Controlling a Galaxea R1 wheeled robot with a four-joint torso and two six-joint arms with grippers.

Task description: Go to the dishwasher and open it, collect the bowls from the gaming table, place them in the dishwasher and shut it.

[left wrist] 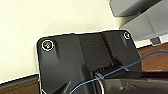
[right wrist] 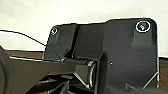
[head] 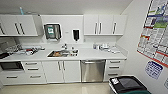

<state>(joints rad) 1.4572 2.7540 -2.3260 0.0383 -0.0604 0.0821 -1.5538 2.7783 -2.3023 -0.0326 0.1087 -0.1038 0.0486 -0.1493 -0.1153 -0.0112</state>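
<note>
One kitchenette ahead, dishwasher (head: 93, 70) door shut.
It sits right of the sink (head: 62, 53); can't tell either gripper's state.

A long white countertop (head: 87, 54) runs wall to wall, with a sink (head: 62, 53) set near its middle. Cluttered dishes (head: 23, 50) crowd its left end, and small items (head: 106, 47) sit toward its right end by the back edge.

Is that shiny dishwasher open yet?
No, shut. The dishwasher door stands flush with the white cabinets, bar handle up top.
</note>
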